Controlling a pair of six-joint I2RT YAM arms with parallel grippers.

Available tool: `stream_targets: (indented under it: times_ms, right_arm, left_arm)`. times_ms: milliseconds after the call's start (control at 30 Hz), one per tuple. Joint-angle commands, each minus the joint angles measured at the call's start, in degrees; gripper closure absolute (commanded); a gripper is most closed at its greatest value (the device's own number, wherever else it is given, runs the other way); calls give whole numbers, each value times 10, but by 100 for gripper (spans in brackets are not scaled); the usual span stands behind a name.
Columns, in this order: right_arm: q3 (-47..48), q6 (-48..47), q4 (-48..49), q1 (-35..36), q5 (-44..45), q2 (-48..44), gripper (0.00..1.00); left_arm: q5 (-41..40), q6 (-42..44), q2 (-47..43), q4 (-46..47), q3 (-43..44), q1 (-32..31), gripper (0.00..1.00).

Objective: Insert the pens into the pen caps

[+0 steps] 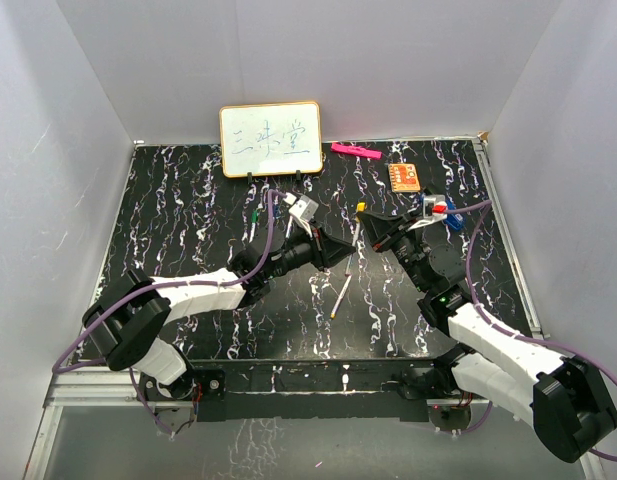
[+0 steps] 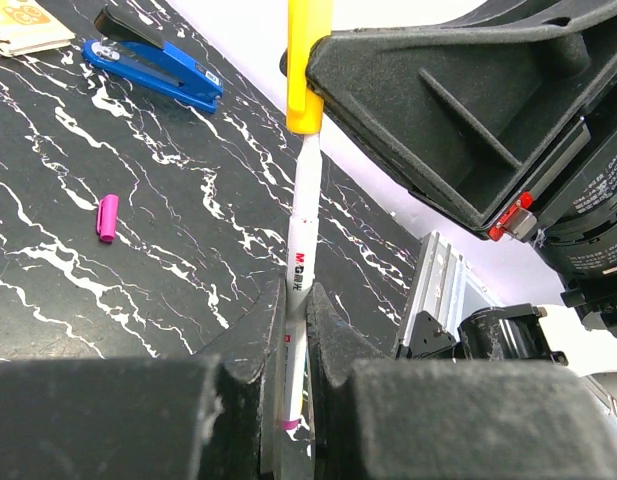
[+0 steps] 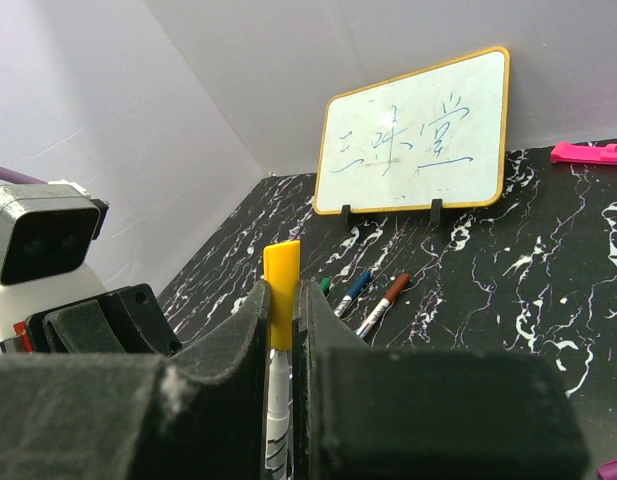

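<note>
My left gripper point(image 1: 345, 252) is shut on a white-barrelled pen point(image 2: 302, 240) and holds it above the table. The pen's front end sits inside a yellow pen cap point(image 2: 308, 70). My right gripper point(image 1: 368, 228) is shut on that yellow cap point(image 3: 281, 285), and the pen's barrel point(image 3: 278, 400) shows between its fingers below the cap. The two grippers face each other at mid-table. A second white pen point(image 1: 341, 293) lies loose on the table near the left gripper. A small magenta cap point(image 2: 107, 217) lies on the table to the right.
A whiteboard point(image 1: 271, 139) stands at the back, with green point(image 3: 326, 286), blue point(image 3: 354, 289) and brown point(image 3: 388, 297) capped pens lying before it. A pink box cutter, an orange card point(image 1: 404, 176) and a blue stapler point(image 2: 153, 62) lie at the back right.
</note>
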Motion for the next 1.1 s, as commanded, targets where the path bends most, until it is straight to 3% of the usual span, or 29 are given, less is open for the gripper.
stream_targets:
  times_ms: [0, 800, 1067]
  right_arm:
    - [17, -18, -13, 6, -13, -9, 100]
    - [14, 5, -12, 6, -27, -3, 100]
    - [23, 14, -58, 6, -60, 27, 100]
  left_arm:
    - [-36, -5, -30, 62, 3, 6, 100]
    - [-45, -14, -14, 83, 8, 6, 100]
    - [-61, 0, -2, 111, 34, 9, 100]
